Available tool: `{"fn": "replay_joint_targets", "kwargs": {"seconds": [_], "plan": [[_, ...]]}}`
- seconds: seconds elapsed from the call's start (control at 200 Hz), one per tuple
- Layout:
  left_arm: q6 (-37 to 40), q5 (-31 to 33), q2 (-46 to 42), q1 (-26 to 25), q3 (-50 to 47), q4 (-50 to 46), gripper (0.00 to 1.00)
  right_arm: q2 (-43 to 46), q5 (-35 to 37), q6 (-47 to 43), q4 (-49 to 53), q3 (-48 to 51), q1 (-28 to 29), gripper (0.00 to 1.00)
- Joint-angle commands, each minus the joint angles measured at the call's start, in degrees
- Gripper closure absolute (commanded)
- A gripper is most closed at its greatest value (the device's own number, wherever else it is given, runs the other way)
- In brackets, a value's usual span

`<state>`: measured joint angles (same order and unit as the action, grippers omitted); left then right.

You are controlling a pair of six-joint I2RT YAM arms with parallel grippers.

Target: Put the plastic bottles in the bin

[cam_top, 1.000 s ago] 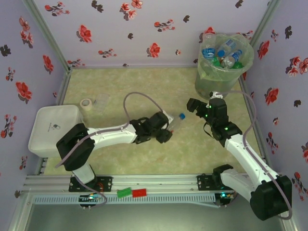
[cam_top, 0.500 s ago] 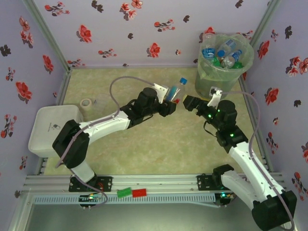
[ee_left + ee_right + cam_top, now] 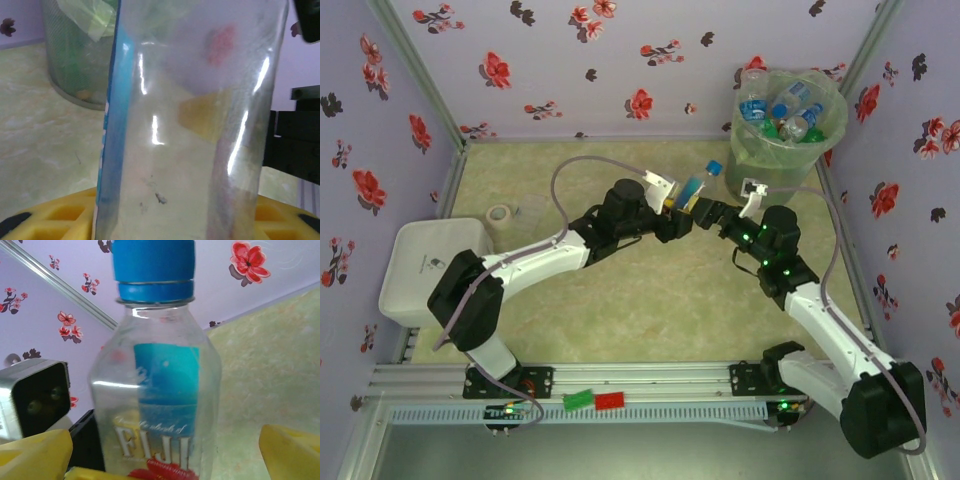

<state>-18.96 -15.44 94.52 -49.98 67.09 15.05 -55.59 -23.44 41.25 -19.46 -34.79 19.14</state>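
A clear plastic bottle (image 3: 698, 186) with a blue label and blue cap is held upright above the table, left of the bin (image 3: 752, 172). My left gripper (image 3: 681, 216) is shut on its lower body; in the left wrist view the bottle (image 3: 200, 125) stands between the yellow fingers (image 3: 60, 220). My right gripper (image 3: 716, 214) meets it from the right. Its yellow fingertips (image 3: 35, 455) stand wide on either side of the bottle (image 3: 160, 390), open, with a gap showing on the right. The bin holds several bottles (image 3: 790, 105).
A white tray (image 3: 430, 265) lies at the left edge, with a small roll of tape (image 3: 500, 215) behind it. The bin (image 3: 75, 60) stands in the far right corner against the flowered walls. The two arms nearly touch at mid-table.
The left arm lifted the bottle off the table and carried it up and right toward the bin. The right gripper swung left and up until its fingers straddled the bottle.
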Motion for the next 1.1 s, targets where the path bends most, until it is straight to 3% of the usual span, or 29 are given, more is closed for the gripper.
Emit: {"fn": "replay_joint_targets", "kwargs": {"seconds": [0.0, 0.08, 0.255, 0.35, 0.49, 0.645, 0.91, 1.095], "plan": [[0.67, -2.55, -2.28, -1.07, -1.86, 4.94, 0.50, -1.42, 0.09, 0.58, -2.98, -0.05, 0.29, 0.07], [0.68, -3.65, -2.67, -1.22, -2.95, 6.45, 0.50, -2.89, -0.13, 1.30, -3.83, -0.63, 0.33, 0.12], [0.42, -4.71, -2.76, -1.32, -3.58, 6.66, 0.48, -5.35, -0.55, 2.80, -6.09, -1.34, 0.30, 0.31], [0.28, -4.34, -2.62, -1.25, -3.81, 6.82, 0.43, -6.21, -0.25, 2.42, -4.57, -2.13, 0.30, 0.42], [0.12, -3.68, -2.56, -1.23, -4.38, 7.92, 0.31, -7.44, -0.44, 3.33, -4.58, -2.30, 0.29, 0.50], [-0.86, -2.03, -3.40, -1.09, -6.09, 9.53, 0.00, -6.76, 2.32, 2.28, -0.96, -2.57, 0.27, 0.54], [-2.48, 2.25, -6.57, 0.96, -11.00, 10.24, 0.00, -0.80, 11.42, -9.69, 18.16, -8.37, -0.91, 0.53], [-6.74, 8.01, -5.95, 5.82, -12.56, 12.57, 0.00, -3.51, 12.37, -16.51, 28.33, -19.50, -6.68, 0.56]]}}
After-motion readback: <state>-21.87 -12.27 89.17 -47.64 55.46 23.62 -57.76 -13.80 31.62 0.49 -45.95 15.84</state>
